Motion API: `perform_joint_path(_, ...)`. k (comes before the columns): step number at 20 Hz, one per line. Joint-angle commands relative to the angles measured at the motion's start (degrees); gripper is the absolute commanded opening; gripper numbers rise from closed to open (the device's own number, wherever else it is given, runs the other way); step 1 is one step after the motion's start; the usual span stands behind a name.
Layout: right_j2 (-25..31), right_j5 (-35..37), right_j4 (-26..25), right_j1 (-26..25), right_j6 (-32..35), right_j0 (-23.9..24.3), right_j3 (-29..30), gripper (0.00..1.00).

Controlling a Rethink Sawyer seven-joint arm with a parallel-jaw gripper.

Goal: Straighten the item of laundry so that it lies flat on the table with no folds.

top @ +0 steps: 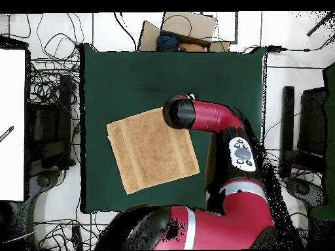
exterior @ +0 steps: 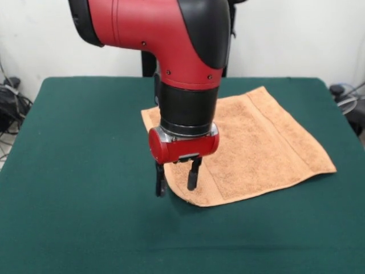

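The table (exterior: 68,171) is a broad green field, far bigger than its one load, so there is room to spread cloth any way. The orange-tan towel (exterior: 268,142) lies right of centre in the front view, turned askew and apparently opened out, though its near edge looks slightly raised, likely the last unflat part. The arm hangs over the towel's near-left corner. The claw (exterior: 177,178) points straight down with its two fingers parted and empty, one just off the cloth, one over its edge, seemingly placed to pinch or release that corner
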State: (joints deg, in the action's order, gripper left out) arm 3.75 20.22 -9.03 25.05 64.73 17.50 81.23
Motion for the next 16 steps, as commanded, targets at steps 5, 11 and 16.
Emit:
perform_joint_path(5, -5.7, -10.1, -3.3, -3.0, 12.9, -5.6, 4.2, 1.00)
perform_joint_path(11, -6.1, -11.0, -1.6, -2.7, 12.5, -6.3, 5.7, 1.00)
perform_joint_path(16, -6.9, -11.7, -1.3, -3.3, 12.4, -6.9, 5.1, 1.00)
